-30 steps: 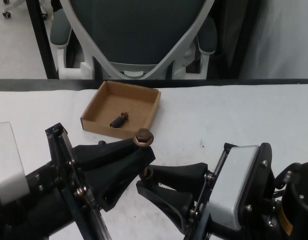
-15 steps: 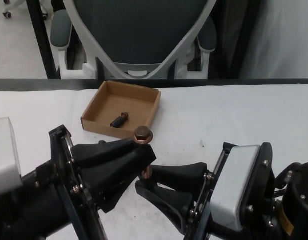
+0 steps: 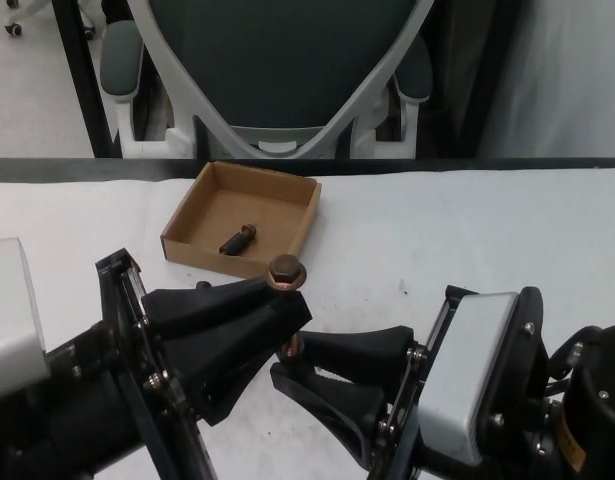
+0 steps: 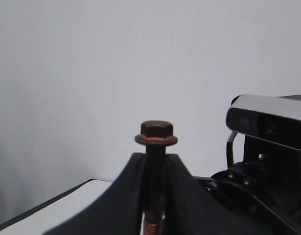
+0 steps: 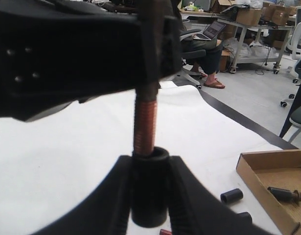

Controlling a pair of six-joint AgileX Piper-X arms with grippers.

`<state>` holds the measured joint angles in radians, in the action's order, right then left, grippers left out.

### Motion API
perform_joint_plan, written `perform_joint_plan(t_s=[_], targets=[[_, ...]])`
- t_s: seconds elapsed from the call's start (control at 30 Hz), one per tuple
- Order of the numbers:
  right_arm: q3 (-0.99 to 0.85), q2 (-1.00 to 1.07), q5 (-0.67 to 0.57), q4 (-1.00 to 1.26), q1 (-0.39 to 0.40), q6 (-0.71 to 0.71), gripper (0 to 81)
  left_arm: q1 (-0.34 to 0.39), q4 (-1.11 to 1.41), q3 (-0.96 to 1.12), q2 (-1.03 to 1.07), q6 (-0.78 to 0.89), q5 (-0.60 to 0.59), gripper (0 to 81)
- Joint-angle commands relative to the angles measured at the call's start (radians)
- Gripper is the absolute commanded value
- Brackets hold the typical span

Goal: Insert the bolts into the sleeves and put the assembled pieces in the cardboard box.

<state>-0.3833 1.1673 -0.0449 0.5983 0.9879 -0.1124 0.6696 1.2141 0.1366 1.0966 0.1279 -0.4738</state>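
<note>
My left gripper (image 3: 283, 305) is shut on a rusty hex-head bolt (image 4: 155, 142), held upright with its head above the fingers. The bolt's threaded end (image 5: 144, 125) points down into a black sleeve (image 5: 149, 186), on which my right gripper (image 5: 149, 196) is shut just below. The tip sits at the sleeve's mouth. Both grippers meet above the white bench, in front of the cardboard box (image 3: 292, 190). One assembled piece (image 3: 238, 239) lies inside the box.
A spare black sleeve (image 5: 231, 196) and another beside it (image 5: 244, 216) lie on the white bench near the box's corner (image 5: 248, 174). An office chair (image 3: 277, 70) stands beyond the bench's far edge.
The left gripper with the bolt rose slightly, then settled back down a little; the right gripper and sleeve stayed still.
</note>
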Motion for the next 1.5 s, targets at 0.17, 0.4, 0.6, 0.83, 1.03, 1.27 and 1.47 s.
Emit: perform_joint_plan(t_s=[0.17,0.4,0.6,0.83,1.03,1.27,1.47], targets=[[-0.004,-0.013,0.002,0.021,-0.003,-0.019,0.2,0.001,0.0,0.0,-0.013,-0.061,-0.015,0.8],[-0.004,-0.013,0.025,0.028,-0.003,-0.029,0.2,0.001,-0.006,0.0,-0.013,-0.045,-0.018,0.8],[-0.004,-0.036,0.039,0.028,-0.003,-0.052,0.2,0.001,-0.031,0.0,-0.013,-0.039,-0.009,0.8],[-0.004,-0.103,0.063,0.016,-0.003,-0.081,0.2,0.001,-0.05,0.0,-0.013,-0.039,0.002,0.8],[-0.004,-0.134,0.063,0.012,-0.003,-0.081,0.2,0.001,-0.05,0.0,-0.013,-0.039,0.002,0.8],[-0.004,-0.134,0.063,0.012,-0.003,-0.081,0.2,0.001,-0.06,0.0,-0.013,-0.039,-0.015,0.6],[-0.004,-0.134,0.063,0.012,-0.003,-0.073,0.2,0.001,-0.088,0.0,-0.013,-0.039,-0.022,30.0]])
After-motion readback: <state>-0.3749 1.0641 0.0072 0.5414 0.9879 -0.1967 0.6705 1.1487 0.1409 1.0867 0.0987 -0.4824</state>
